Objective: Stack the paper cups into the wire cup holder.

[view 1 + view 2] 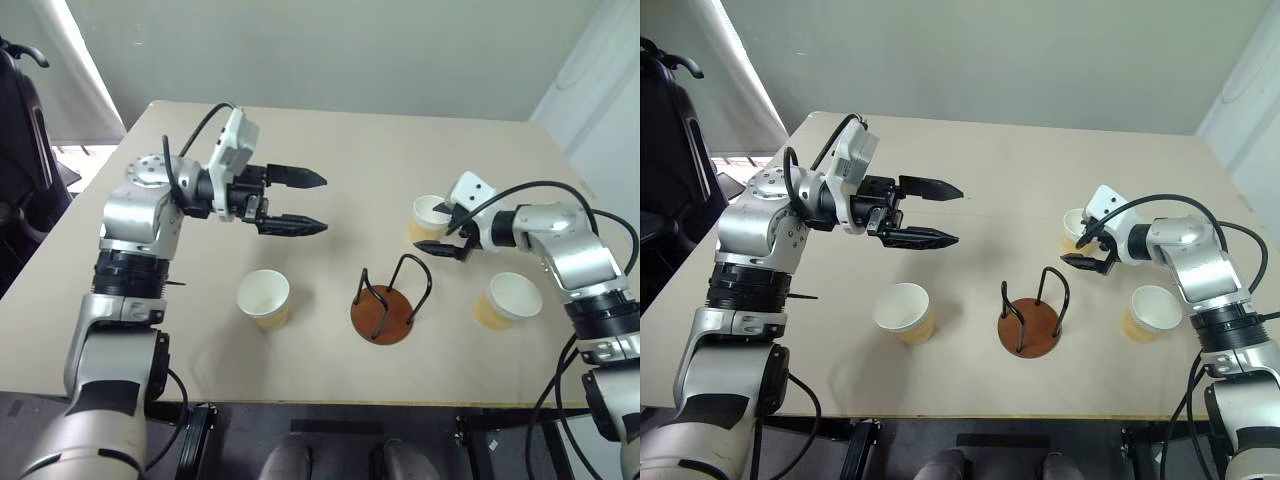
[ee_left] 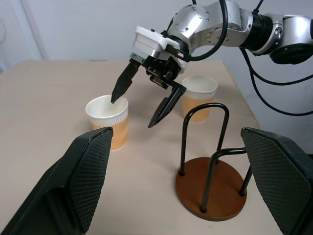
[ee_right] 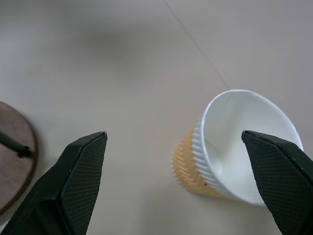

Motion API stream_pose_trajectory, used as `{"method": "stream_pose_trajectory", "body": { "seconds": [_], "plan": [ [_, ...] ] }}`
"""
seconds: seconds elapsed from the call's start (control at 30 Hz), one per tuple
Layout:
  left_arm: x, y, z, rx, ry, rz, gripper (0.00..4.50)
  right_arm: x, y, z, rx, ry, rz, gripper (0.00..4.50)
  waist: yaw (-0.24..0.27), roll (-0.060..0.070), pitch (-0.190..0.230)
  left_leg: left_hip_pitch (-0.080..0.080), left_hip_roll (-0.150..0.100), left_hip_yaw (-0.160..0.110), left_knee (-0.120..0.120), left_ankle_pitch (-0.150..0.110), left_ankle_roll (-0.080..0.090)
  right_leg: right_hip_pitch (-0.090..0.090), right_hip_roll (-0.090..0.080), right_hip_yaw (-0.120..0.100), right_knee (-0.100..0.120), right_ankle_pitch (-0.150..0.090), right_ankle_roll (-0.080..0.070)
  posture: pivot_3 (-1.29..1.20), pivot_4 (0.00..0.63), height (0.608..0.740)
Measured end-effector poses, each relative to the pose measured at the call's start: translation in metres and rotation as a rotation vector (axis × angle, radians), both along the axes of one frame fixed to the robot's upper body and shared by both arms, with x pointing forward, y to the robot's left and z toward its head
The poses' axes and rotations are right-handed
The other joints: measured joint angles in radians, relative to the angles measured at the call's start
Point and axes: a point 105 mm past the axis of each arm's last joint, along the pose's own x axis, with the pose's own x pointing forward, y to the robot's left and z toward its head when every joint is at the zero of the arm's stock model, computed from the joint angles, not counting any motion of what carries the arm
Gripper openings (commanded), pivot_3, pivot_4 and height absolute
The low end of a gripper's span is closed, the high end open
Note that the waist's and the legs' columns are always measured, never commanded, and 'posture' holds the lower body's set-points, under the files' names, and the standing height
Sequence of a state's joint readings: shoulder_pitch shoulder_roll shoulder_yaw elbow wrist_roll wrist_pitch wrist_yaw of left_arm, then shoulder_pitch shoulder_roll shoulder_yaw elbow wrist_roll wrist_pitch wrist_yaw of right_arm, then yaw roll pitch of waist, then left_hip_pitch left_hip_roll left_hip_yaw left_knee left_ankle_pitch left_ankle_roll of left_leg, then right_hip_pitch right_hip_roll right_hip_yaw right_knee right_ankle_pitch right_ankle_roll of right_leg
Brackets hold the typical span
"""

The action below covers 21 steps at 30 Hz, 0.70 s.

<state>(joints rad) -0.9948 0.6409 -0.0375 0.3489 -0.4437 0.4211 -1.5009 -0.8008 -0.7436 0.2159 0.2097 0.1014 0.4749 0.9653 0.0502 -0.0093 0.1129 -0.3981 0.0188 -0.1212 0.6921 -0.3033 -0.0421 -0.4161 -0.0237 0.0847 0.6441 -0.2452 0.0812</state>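
My right tool hangs tilted down with its fingers spread apart, one fingertip at the rim of the far cup, whose side it partly hides. My left tool is raised level, fingers apart, empty. The wire holder stands empty between two other cups on the table.

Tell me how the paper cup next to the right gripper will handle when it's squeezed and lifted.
The paper cup looks thin-walled and empty, so probably very light and easily crushed by the right gripper. Standing upright, tapering to a narrow base, it may tip if nudged at the rim.
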Motion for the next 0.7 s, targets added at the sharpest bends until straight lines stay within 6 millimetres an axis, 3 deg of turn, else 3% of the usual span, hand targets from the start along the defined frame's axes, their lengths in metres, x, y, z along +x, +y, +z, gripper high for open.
{"method": "stream_pose_trajectory", "body": {
  "seconds": [0.1,0.47,0.7],
  "plan": [
    [0.000,0.000,0.000,0.000,-0.002,0.002,4.50,0.003,0.001,-0.003,-0.005,0.003,-0.005,3.89,0.000,0.000,0.000,0.000,0.000,0.000,-0.001,0.000,0.000,0.000,0.000,0.000,0.000,0.000,0.000,0.00,0.150,0.740],
    [0.001,0.000,0.000,0.011,-0.023,0.004,4.50,0.003,0.009,-0.004,-0.014,-0.002,0.020,0.10,0.000,0.000,0.000,0.000,0.000,0.000,-0.004,0.000,-0.001,0.000,0.000,0.000,0.000,0.000,-0.001,0.00,0.150,0.740],
    [0.001,0.000,0.000,0.012,-0.026,0.004,4.50,0.002,0.012,-0.005,-0.018,0.006,0.038,0.05,0.000,0.000,0.000,0.000,0.000,0.000,-0.005,0.001,-0.001,-0.001,0.000,0.000,0.000,0.000,-0.001,0.00,0.150,0.740]
  ]
}}
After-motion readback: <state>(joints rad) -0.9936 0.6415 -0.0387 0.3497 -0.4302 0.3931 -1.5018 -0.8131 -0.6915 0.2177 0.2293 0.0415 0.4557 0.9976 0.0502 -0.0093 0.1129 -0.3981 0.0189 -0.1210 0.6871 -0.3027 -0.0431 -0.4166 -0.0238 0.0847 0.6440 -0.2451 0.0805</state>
